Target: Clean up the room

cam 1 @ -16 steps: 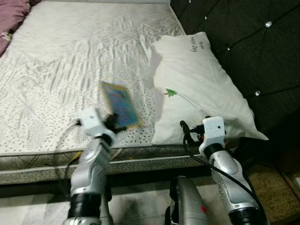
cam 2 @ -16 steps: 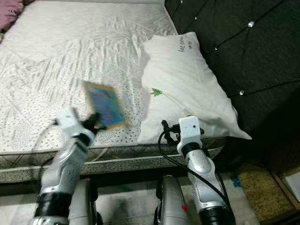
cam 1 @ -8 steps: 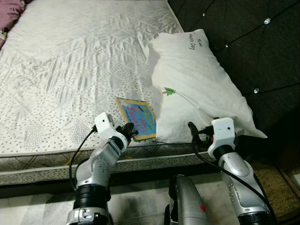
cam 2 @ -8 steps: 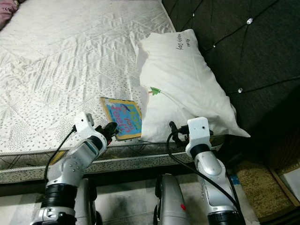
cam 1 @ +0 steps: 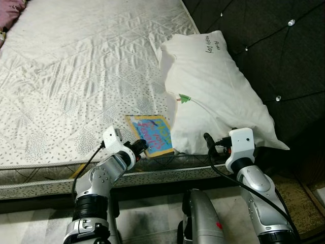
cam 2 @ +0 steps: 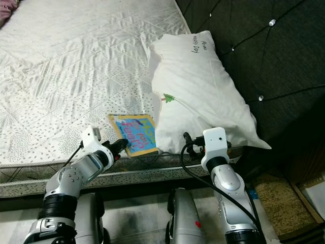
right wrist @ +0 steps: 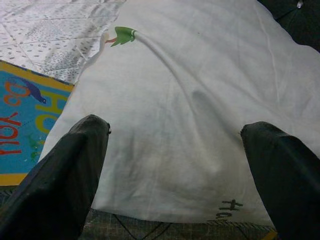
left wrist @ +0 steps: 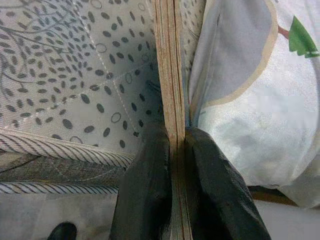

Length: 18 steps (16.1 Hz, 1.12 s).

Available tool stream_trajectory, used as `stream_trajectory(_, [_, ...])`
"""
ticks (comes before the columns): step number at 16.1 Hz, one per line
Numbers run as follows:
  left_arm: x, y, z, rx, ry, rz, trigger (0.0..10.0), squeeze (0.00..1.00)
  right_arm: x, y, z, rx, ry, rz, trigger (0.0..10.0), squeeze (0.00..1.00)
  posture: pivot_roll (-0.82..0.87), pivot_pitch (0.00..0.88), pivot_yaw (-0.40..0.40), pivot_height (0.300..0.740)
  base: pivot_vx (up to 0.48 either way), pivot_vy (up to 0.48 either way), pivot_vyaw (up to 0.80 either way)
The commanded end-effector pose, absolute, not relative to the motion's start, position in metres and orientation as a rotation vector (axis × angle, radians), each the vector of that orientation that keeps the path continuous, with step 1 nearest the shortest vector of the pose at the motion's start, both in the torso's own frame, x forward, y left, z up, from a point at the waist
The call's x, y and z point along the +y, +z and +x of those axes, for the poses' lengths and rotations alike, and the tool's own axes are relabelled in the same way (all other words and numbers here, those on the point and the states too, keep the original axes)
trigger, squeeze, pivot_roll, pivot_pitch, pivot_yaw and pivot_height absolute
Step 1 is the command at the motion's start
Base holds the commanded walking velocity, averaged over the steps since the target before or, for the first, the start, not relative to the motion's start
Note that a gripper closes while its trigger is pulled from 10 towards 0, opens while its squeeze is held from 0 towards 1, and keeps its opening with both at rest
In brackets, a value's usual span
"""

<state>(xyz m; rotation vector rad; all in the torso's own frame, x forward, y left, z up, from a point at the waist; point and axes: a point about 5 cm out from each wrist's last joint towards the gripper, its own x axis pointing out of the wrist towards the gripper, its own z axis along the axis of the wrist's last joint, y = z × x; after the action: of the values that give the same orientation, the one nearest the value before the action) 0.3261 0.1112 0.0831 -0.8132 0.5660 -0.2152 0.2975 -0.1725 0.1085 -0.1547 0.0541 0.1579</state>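
Observation:
A thin picture book [cam 1: 150, 134] with a blue cover and yellow border is held tilted up on edge over the white mattress [cam 1: 76, 76] near its front edge, beside a white pillow [cam 1: 218, 91]. My left gripper [cam 1: 140, 147] is shut on the book's near edge; in the left wrist view both black fingers [left wrist: 150, 190] pinch the book [left wrist: 172, 100] edge-on. My right gripper [cam 1: 212, 145] hovers open at the pillow's front corner, its fingers [right wrist: 65, 185] spread wide over the pillow [right wrist: 190, 115] with nothing between them.
A dark tufted headboard [cam 1: 274, 46] rises behind the pillow on the right. A purple cloth [cam 1: 7, 10] lies at the mattress's far left corner. Tiled floor and a brown mat [cam 1: 299, 198] sit below the bed on the right.
The book was held raised above the mattress a second ago; now it is held lower, still tilted up on edge beside the pillow, my left gripper lowered with it. The right arm has barely moved.

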Motion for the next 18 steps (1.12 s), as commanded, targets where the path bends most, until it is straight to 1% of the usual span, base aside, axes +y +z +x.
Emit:
stream_trajectory(1, [0.099, 0.076, 0.321, 0.637, -0.261, -0.792, 10.0, 0.0, -0.177, 0.112, 0.296, 0.047, 0.154, -0.171, 10.0, 0.0, -0.1, 0.184, -0.076, 0.575, 0.0, 0.0, 0.0])
stream_trajectory(2, [0.097, 0.077, 0.32, 0.641, -0.277, -0.799, 10.0, 0.0, -0.177, 0.112, 0.297, 0.047, 0.154, -0.175, 10.0, 0.0, -0.09, 0.182, -0.077, 0.575, 0.0, 0.0, 0.0])
stream_trajectory(4, [0.103, 0.077, 0.322, 0.639, -0.282, -0.775, 10.0, 0.0, -0.176, 0.113, 0.297, 0.045, 0.156, -0.176, 10.0, 0.0, -0.1, 0.179, -0.08, 0.575, 0.0, 0.0, 0.0])
stream_trajectory(6, [0.117, 0.077, 0.327, 0.622, -0.26, -0.758, 10.0, 0.0, -0.176, 0.113, 0.298, 0.043, 0.158, -0.179, 10.0, 0.0, -0.1, 0.176, -0.082, 0.575, 0.0, 0.0, 0.0])
stream_trajectory(7, [0.128, 0.077, 0.33, 0.608, -0.248, -0.724, 10.0, 0.0, -0.176, 0.113, 0.299, 0.043, 0.158, -0.18, 10.0, 0.0, -0.09, 0.175, -0.082, 0.575, 0.0, 0.0, 0.0])
stream_trajectory(10, [0.15, 0.066, 0.334, 0.617, -0.214, -0.668, 10.0, 0.0, -0.174, 0.114, 0.301, 0.038, 0.16, -0.18, 10.0, 0.0, -0.1, 0.164, -0.085, 0.575, 0.0, 0.0, 0.0])
stream_trajectory(12, [0.164, 0.065, 0.339, 0.606, -0.159, -0.643, 10.0, 0.0, -0.174, 0.115, 0.301, 0.035, 0.162, -0.182, 10.0, 0.0, -0.1, 0.161, -0.086, 0.575, 0.0, 0.0, 0.0])
stream_trajectory(13, [0.17, 0.066, 0.342, 0.596, -0.14, -0.636, 10.0, 0.72, -0.175, 0.115, 0.302, 0.034, 0.16, -0.183, 10.0, 0.0, -0.1, 0.159, -0.085, 0.575, 0.0, 0.0, 0.0])
stream_trajectory(14, [0.178, 0.07, 0.346, 0.575, -0.103, -0.626, 10.0, 1.0, -0.177, 0.116, 0.302, 0.033, 0.154, -0.186, 10.0, 0.0, -0.1, 0.159, -0.085, 0.575, 0.0, 0.0, 0.0])
stream_trajectory(16, [0.189, 0.073, 0.35, 0.555, -0.065, -0.598, 10.0, 1.0, -0.177, 0.116, 0.302, 0.032, 0.154, -0.187, 10.0, 0.0, -0.1, 0.158, -0.084, 0.575, 0.0, 0.0, 0.0])
stream_trajectory(17, [0.201, 0.076, 0.353, 0.526, 0.003, -0.575, 10.0, 1.0, -0.176, 0.116, 0.302, 0.031, 0.154, -0.187, 10.0, 0.0, -0.1, 0.159, -0.084, 0.575, 0.0, 0.0, 0.0])
stream_trajectory(18, [0.205, 0.078, 0.354, 0.516, 0.022, -0.561, 10.0, 1.0, -0.176, 0.116, 0.302, 0.031, 0.154, -0.188, 10.0, 0.0, -0.1, 0.159, -0.084, 0.575, 0.0, 0.0, 0.0])
